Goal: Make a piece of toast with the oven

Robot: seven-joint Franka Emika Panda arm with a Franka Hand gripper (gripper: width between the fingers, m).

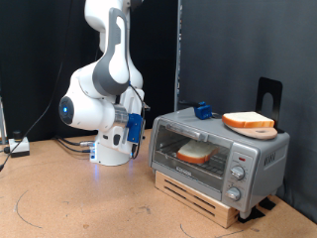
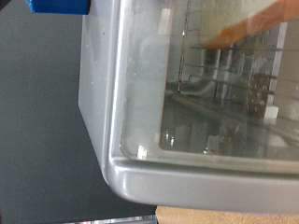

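Honestly the hardest thing to make out was the end effector [image 1: 136,127]. In the exterior view it sat just left of the oven [image 1: 218,154], level with its top, tucked against the white arm [image 1: 104,89] with a blue-lit patch beside it, and we couldn't tell whether its fingers were apart or together, or if anything was between them. The wrist view didn't help at all: no fingers showed in it, just a blurry close-up of the oven's [image 2: 140,112] glass door with a rounded silver frame corner, the wire rack [image 2: 234,65] behind the glass, and an orange-tan edge of the piece of toast [image 2: 248,28] cut off at the frame's upper right.

In the exterior view the piece of toast [image 1: 195,152] lay inside the oven on the rack, seen through the shut glass door, pale on its face with a tan crust. The oven was a boxy brushed-silver thing with a grey bar handle and knobs [image 1: 238,174] stacked on its right panel, sitting on a slatted wooden base [image 1: 203,196] on the brown table [image 1: 79,198].

On the oven's roof sat a second slice [image 1: 248,121] on a round wooden board [image 1: 254,130], plus a small blue object [image 1: 203,110] we couldn't identify. A black bracket [image 1: 267,97] stood behind, partly hidden by the slice.
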